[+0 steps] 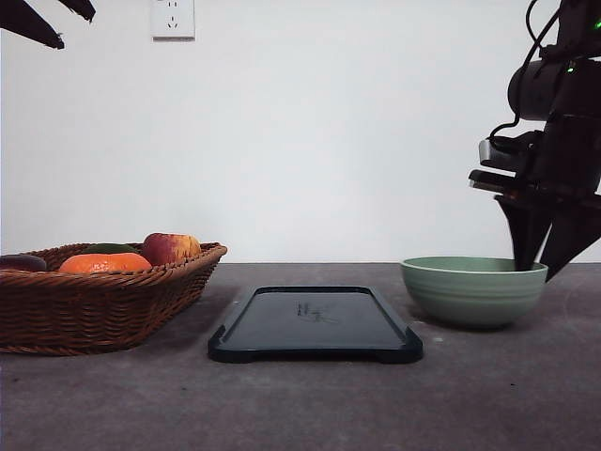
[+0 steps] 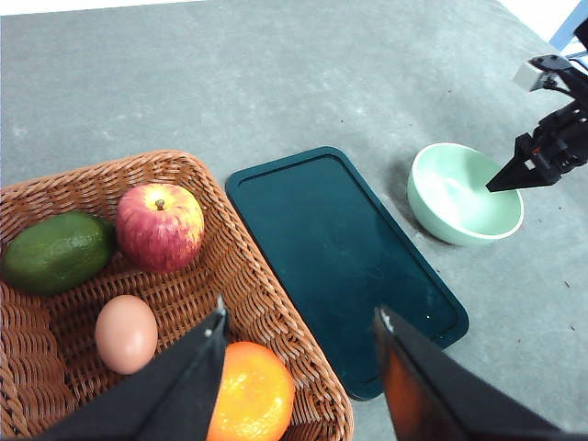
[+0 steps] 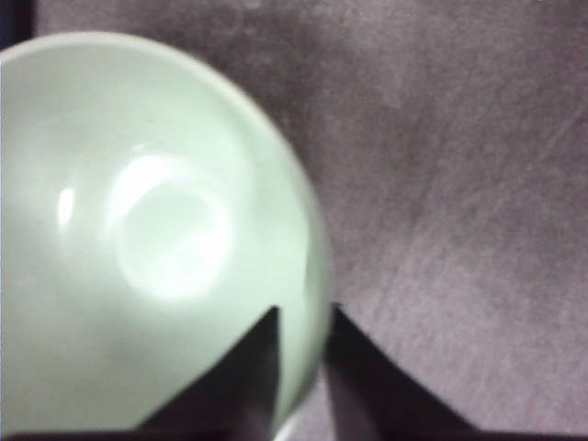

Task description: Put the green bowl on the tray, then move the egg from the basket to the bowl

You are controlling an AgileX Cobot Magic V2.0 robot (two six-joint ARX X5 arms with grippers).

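The green bowl [image 1: 474,291] [image 2: 464,197] [image 3: 138,230] stands on the table right of the black tray [image 1: 315,319] [image 2: 349,248], apart from it. My right gripper [image 1: 537,271] [image 3: 304,312] straddles the bowl's right rim, one finger inside and one outside, shut on the wall. The egg [image 2: 126,333] lies in the wicker basket [image 1: 94,310] [image 2: 239,276] at the left. Above the basket's near corner my left gripper [image 2: 299,320] hangs open, holding nothing.
In the basket an apple [image 2: 159,226], an avocado [image 2: 57,250] and an orange [image 2: 251,393] lie around the egg. Bare grey table shows in front of the tray and behind it.
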